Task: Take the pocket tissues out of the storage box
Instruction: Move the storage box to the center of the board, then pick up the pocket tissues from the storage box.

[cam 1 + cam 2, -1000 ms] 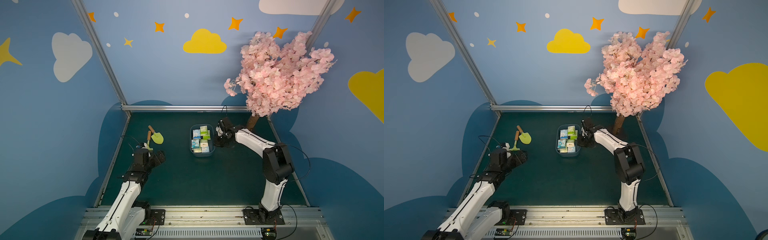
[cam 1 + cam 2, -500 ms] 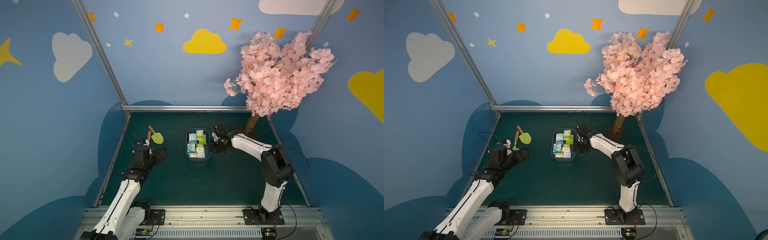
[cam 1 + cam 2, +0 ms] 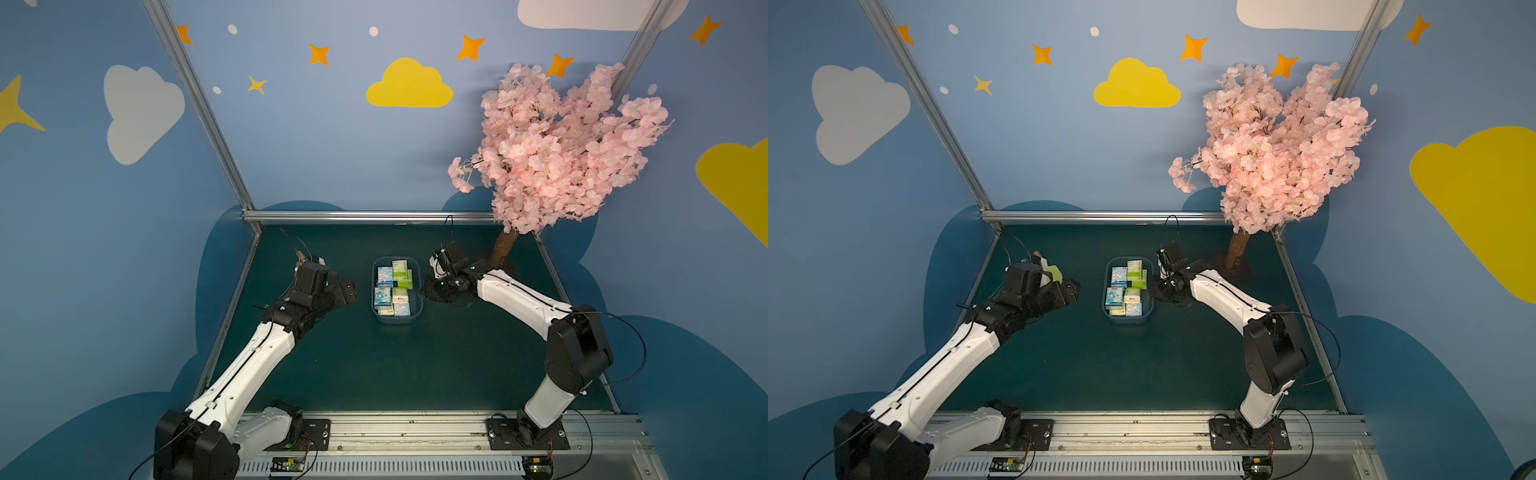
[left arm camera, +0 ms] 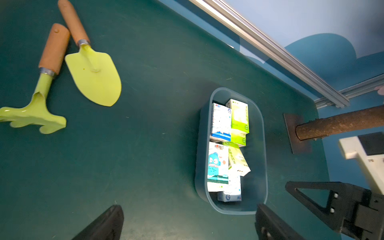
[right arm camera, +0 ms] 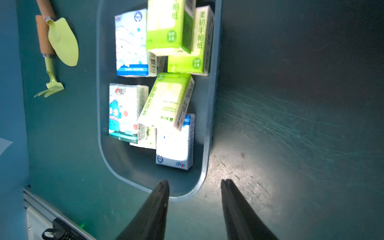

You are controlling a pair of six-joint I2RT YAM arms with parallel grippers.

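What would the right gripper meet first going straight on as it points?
Likely the corner rim of the storage box, just ahead of the right gripper; if it passes above, the blue-white tissue pack. Height unclear.

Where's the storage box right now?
In both top views the storage box sits centrally between left hand and right hand, nearer the right.

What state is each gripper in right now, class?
Left gripper: open, holding nothing.
Right gripper: open, empty, at the storage box rim.
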